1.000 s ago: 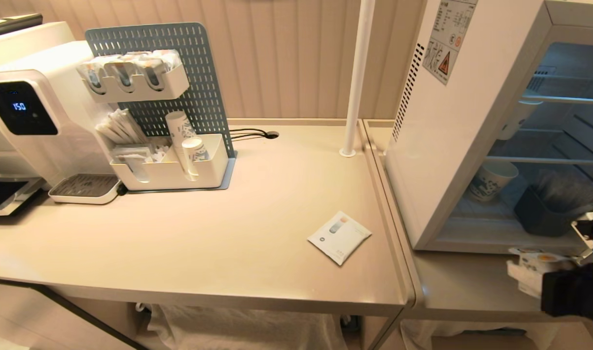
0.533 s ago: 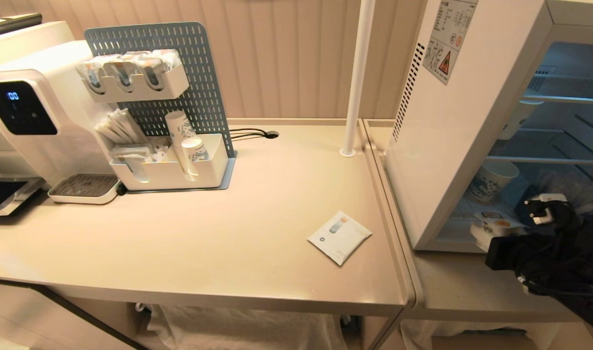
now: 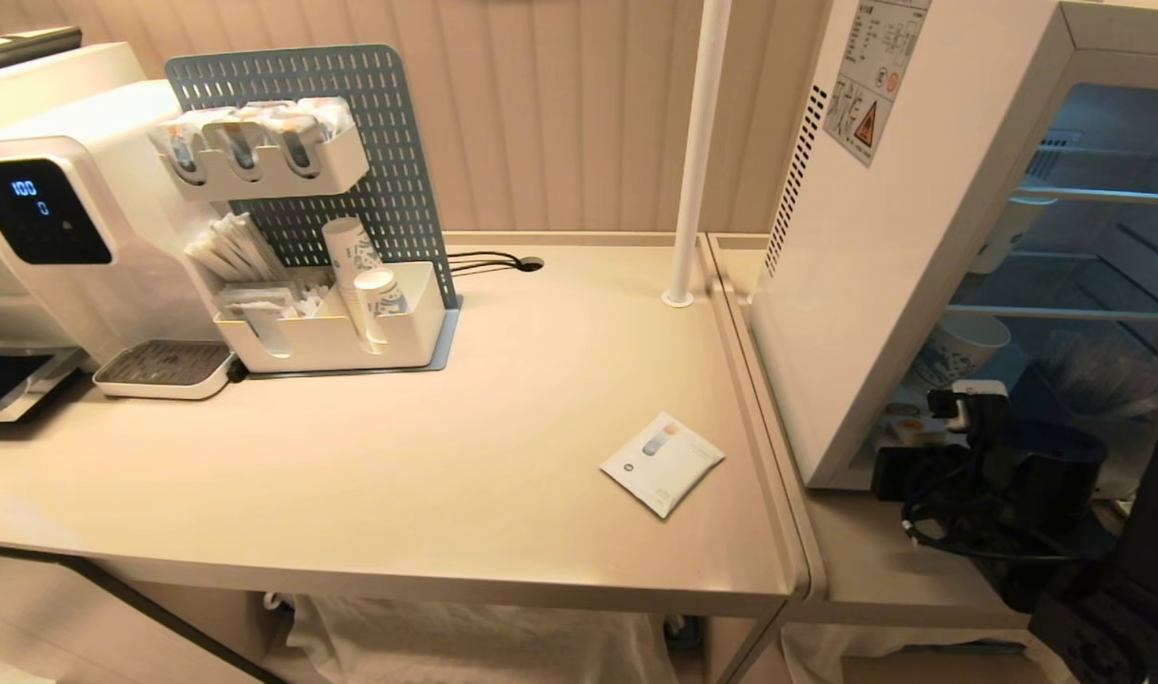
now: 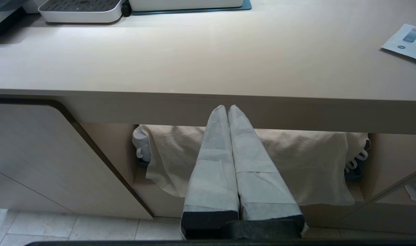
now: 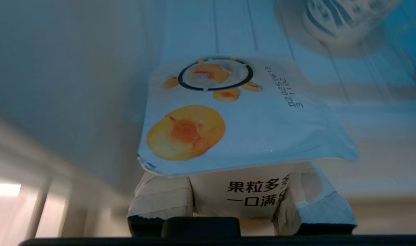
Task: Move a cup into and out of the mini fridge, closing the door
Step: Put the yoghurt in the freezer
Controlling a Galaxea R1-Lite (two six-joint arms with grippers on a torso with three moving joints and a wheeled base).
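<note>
Nearest the robot, the left pincer (image 4: 227, 112) hangs parked below the tabletop (image 3: 427, 456) edge, its two padded fingers pressed flat together and holding nothing; it plays no part in this step.

On the robot's right, the right pincer (image 5: 240, 194) is clamped on the cup (image 5: 242, 116) low on its body, one taped finger on either side beneath the wider foil rim. Gripping below the rim probably keeps the cup upright and stops it slipping down through the fingers. The peach-printed lid faces up and toward the wrist camera.

In the head view the dark right arm reaches across the threshold of the mini fridge (image 3: 882, 247), and the cup (image 3: 906, 429) shows only as a small white and orange patch at the front of the lowest compartment. Whether its base already touches the fridge floor cannot be told.

Deeper on the same level stands a blue-printed paper cup (image 3: 958, 351), so the yogurt cup seems aimed at the free space in front of it. The door is not in view, and the fridge stands open.
</note>
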